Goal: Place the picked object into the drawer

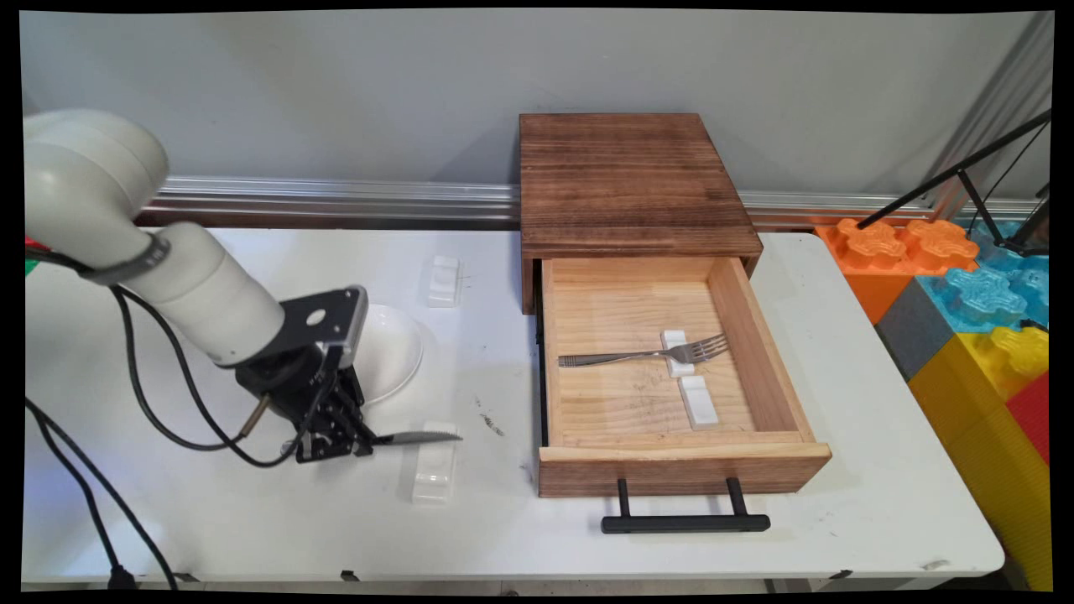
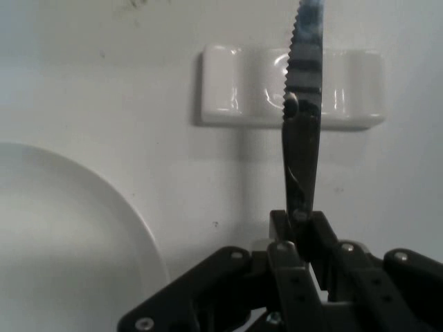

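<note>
Gripper (image 1: 336, 436) clamped on a knife (image 1: 415, 437) over a white rest (image 1: 435, 474) near the table's (image 1: 252, 520) front edge.

The fingers are closed on the knife's handle end, so the serrated blade (image 2: 302, 104) juts out level and crosses above the rest, whose grooves look made to cradle cutlery. A white plate (image 1: 390, 352) lies just behind the gripper, toward the table's left half. A second rest (image 1: 443, 280) sits nearer the back edge. Right of centre, an open wooden drawer (image 1: 755, 335) holds a fork (image 1: 646, 356) laid across one of two small rests (image 1: 698, 401), its tines propped off the drawer floor.
</note>
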Motion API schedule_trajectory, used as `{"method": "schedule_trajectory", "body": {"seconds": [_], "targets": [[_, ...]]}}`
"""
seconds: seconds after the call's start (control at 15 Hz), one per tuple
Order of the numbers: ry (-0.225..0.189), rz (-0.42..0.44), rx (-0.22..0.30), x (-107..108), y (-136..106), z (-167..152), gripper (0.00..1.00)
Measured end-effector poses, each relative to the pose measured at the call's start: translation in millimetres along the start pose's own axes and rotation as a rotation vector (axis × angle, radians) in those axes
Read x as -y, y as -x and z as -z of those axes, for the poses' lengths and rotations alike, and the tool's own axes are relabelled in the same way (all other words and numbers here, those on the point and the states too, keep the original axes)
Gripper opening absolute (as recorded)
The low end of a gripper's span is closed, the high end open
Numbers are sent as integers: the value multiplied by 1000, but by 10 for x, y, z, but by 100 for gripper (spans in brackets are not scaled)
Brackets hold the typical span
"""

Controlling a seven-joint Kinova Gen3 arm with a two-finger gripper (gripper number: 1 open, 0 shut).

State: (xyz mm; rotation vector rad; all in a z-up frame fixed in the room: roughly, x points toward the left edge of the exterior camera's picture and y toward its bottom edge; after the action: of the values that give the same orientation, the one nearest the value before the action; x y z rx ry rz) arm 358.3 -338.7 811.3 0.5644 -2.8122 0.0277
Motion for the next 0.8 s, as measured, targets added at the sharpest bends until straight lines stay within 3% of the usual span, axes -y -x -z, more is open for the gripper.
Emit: {"method": "schedule_trajectory", "body": {"seconds": [0.53,0.8], "targets": [[-1,13,-40,74,-230,509,0],[9,-1,-74,122,-473,737,0]]}}
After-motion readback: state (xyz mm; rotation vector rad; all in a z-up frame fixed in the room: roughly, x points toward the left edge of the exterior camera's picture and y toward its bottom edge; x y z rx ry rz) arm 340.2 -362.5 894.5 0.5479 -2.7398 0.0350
